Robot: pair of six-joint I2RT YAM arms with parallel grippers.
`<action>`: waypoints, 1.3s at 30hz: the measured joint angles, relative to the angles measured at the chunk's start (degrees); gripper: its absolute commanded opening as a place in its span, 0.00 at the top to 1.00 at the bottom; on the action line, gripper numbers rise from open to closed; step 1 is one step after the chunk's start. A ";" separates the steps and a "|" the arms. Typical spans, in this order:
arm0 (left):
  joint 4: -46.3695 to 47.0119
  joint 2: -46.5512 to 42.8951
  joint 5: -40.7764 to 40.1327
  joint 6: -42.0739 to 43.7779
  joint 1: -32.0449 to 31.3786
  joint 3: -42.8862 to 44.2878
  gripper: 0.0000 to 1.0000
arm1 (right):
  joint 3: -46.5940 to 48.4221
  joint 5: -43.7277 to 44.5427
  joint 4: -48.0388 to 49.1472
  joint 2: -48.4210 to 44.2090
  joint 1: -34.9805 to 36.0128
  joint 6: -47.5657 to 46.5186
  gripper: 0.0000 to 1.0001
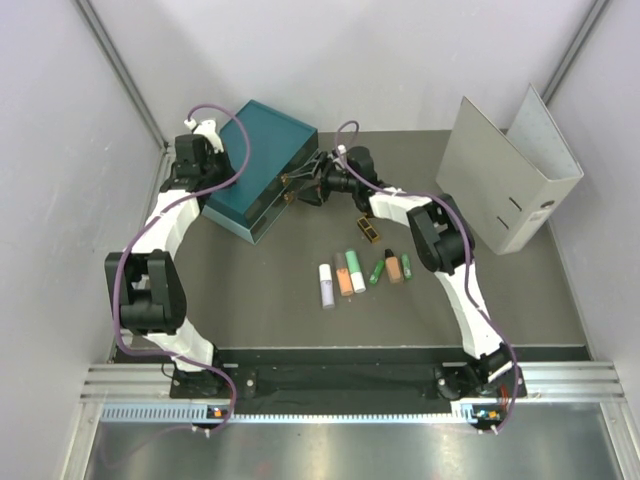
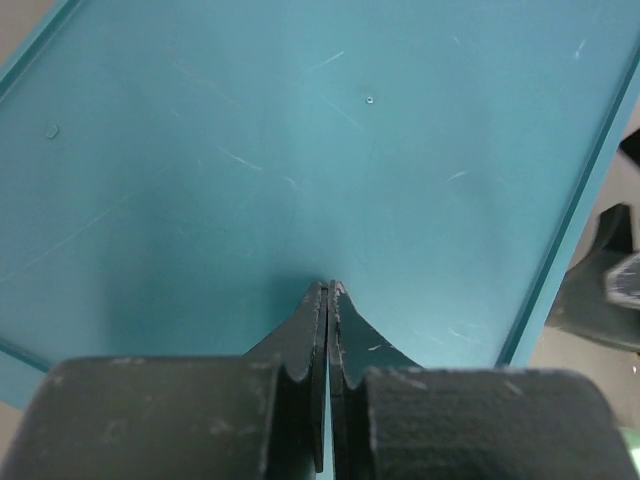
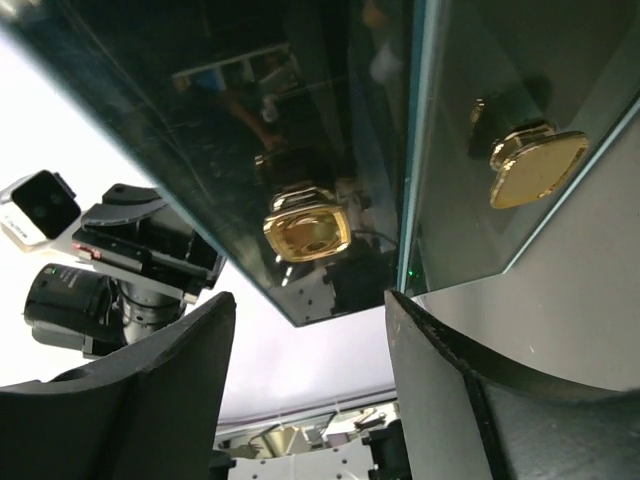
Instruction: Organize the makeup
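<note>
2 roles: our left gripper (image 2: 328, 288), pressed together, apparently steadies the teal plastic drawer box (image 2: 300, 120); the right gripper (image 3: 308, 305), spread, frames its gold knob (image 3: 307, 228).

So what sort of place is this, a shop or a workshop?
Most likely a robotics lab test cell: plain partition walls enclose a table, two arms are bolted to a metal rail at its edge, and the makeup tubes, teal drawer box and grey binder look staged.
</note>
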 measured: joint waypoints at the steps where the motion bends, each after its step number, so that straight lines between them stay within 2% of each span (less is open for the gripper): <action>1: 0.35 0.00 0.07 -0.15 0.00 -0.20 1.00 | 0.02 0.20 0.63 0.44 0.24 0.81 0.41; 15: 1.64 0.00 1.51 -1.33 0.00 -0.81 1.00 | 7.34 3.17 2.32 5.73 0.48 3.74 0.57; 18: 1.81 0.00 1.81 -1.62 0.00 -0.90 1.00 | 7.80 3.45 2.32 6.56 0.48 3.89 0.66; 19: 1.84 0.00 1.92 -1.68 0.00 -0.90 1.00 | 8.26 3.41 2.32 7.06 0.46 4.00 0.72; 23: 1.84 0.02 2.27 -2.10 0.00 -0.92 1.00 | 8.83 2.75 2.38 7.43 0.35 3.76 0.75; 26: 1.84 0.02 2.43 -2.51 0.00 -0.92 1.00 | 8.83 2.75 2.38 7.43 0.35 3.76 0.86; 27: 1.84 0.02 2.54 -2.58 0.00 -0.92 1.00 | 8.83 2.75 2.36 7.43 0.35 3.74 0.95; 28: 1.84 0.02 2.56 -2.69 0.00 -0.94 1.00 | 8.83 2.73 2.36 7.43 0.33 3.74 0.99; 39: 2.51 0.02 2.73 -3.65 0.00 -1.44 1.00 | 8.90 2.82 -0.59 6.64 -0.15 -0.02 1.00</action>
